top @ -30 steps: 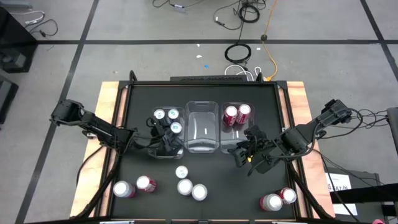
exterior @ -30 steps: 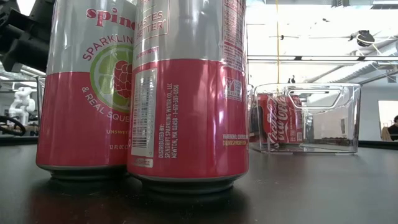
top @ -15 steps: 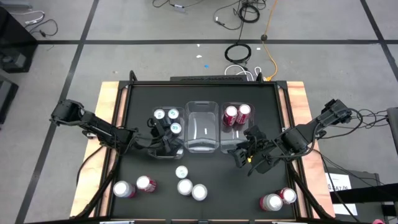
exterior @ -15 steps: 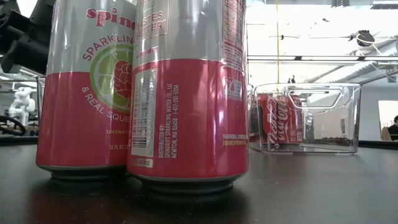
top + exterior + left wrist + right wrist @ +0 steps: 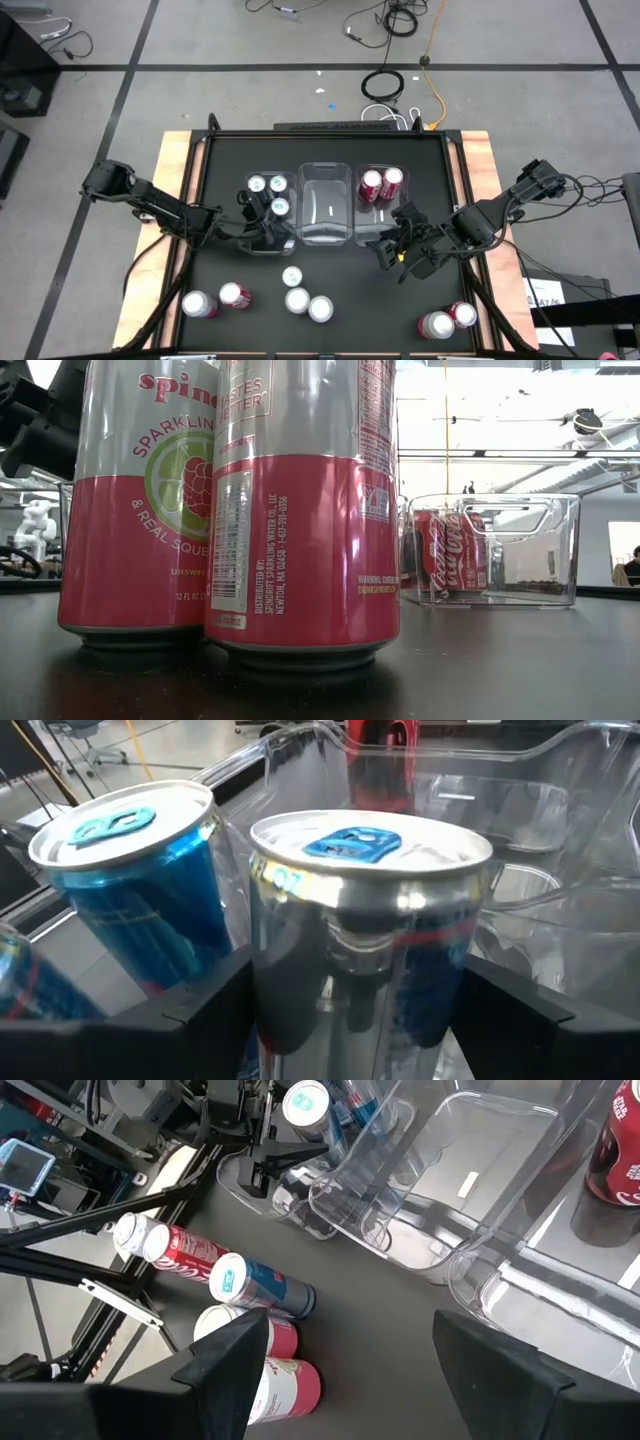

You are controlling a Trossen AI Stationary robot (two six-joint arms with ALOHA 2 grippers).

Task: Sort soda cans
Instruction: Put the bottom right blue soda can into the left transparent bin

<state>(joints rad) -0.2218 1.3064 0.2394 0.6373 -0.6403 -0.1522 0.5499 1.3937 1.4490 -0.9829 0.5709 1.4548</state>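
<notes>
The high view is looking straight down on the black table [image 5: 330, 320]; the low view is sitting at tabletop height, seemingly almost touching two pink-and-silver cans [image 5: 300, 510].

Three bins [image 5: 325, 205] abreast mid-table; cans in left bin [image 5: 268, 192] and right bin [image 5: 380, 184]; middle bare.

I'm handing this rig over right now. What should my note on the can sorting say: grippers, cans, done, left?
Left gripper: in the left bin, around a blue can.
Right gripper: open, empty, beside the right bin.
Done: three blue cans in the left bin, counting that one; two red cans in the right bin. Middle bin empty.
Left: seven loose cans near the table's front edge.
</notes>
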